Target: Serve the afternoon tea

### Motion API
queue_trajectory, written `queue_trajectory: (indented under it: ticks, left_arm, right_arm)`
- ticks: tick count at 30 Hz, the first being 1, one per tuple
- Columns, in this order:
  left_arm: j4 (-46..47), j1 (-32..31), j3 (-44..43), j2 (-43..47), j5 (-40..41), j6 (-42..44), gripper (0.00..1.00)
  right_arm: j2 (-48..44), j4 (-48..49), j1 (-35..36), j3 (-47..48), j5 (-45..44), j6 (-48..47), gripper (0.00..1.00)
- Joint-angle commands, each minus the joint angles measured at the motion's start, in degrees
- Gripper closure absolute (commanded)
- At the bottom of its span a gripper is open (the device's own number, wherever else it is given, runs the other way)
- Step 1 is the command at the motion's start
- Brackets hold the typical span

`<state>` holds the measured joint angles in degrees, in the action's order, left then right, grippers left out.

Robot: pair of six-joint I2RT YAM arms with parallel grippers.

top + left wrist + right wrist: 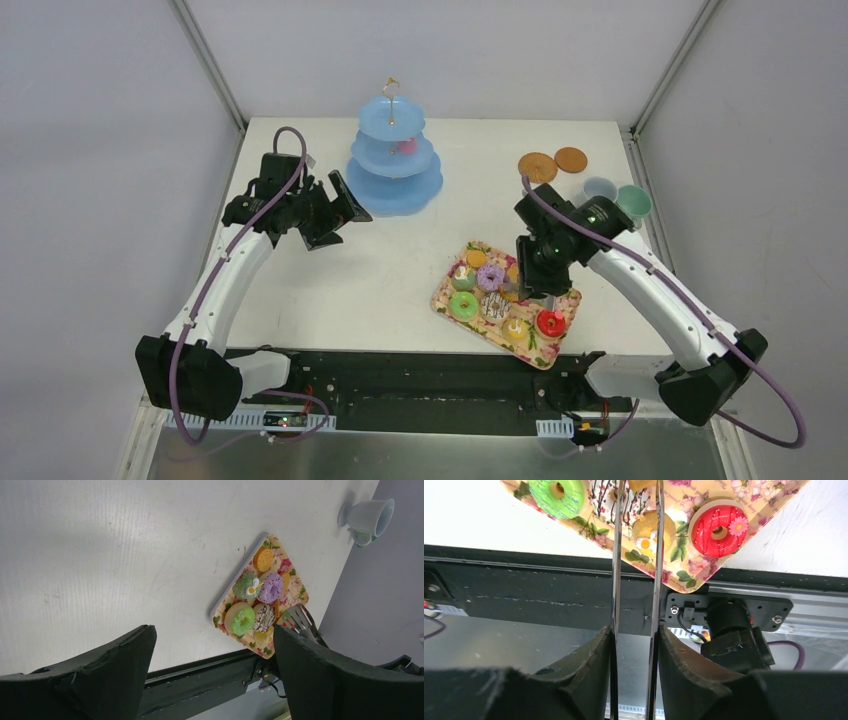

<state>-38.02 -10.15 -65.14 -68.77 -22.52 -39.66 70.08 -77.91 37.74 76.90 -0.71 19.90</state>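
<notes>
Several toy sweets lie on a flowered tray point(440, 300): a green donut point(463, 305), a purple donut point(490, 277), a red donut point(551, 322), a white striped donut point(495, 306) and an orange biscuit point(476, 258). My right gripper point(545, 285) hovers over the tray, shut on metal tongs point(616, 555). In the right wrist view the tong blades reach over the white striped donut point(634, 500) and a yellow cupcake point(646, 530), beside the red donut point(719, 528). My left gripper point(345, 215) is open and empty, next to the blue tiered stand point(395, 165), which holds one pink sweet point(407, 147).
Two brown woven coasters point(538, 166) lie at the back right, with two pale cups point(600, 189) just in front of them. The tray's near corner overhangs the table's front edge point(684, 580). The left wrist view shows the tray point(220, 607) and the tongs' slotted end point(300, 620).
</notes>
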Motion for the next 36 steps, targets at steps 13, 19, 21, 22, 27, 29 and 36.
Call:
queue_trajectory:
  ticks: [13,19,21,22,27,29,36]
  left_arm:
    - [0.39,-0.22,-0.64,1.98,-0.85,-0.52,0.09]
    - [0.38,-0.22,-0.36,1.96,-0.72,-0.42,0.09]
    - [0.42,-0.22,-0.17,1.95,-0.71,-0.42,0.09]
    - [0.41,-0.22,-0.16,1.97,-0.75,-0.42,0.09]
    - [0.57,-0.22,0.00,1.89,-0.46,-0.42,0.09]
    - [0.58,-0.22,-0.01,1.82,-0.44,-0.51,0.09]
    - [0.86,-0.22,0.02,1.38,-0.36,-0.80,0.09]
  right_arm:
    - [12.09,-5.93,12.42,9.22,-11.20,1.99,0.60]
    - [14.60,-6.76,13.84,10.10,-12.84,1.98,0.60]
    - [14.80,-6.71,14.04,9.66,-12.67,1.92,0.61]
    - [14.88,-6.68,14.07,9.40,-12.59,1.88,0.61]
    - [15.11,-6.75,14.27,8.67,-12.93,1.86,0.62]
    - [15.09,-6.79,14.30,8.35,-12.75,1.90,0.63]
    - [15.21,-6.64,14.38,7.71,-12.26,1.54,0.63]
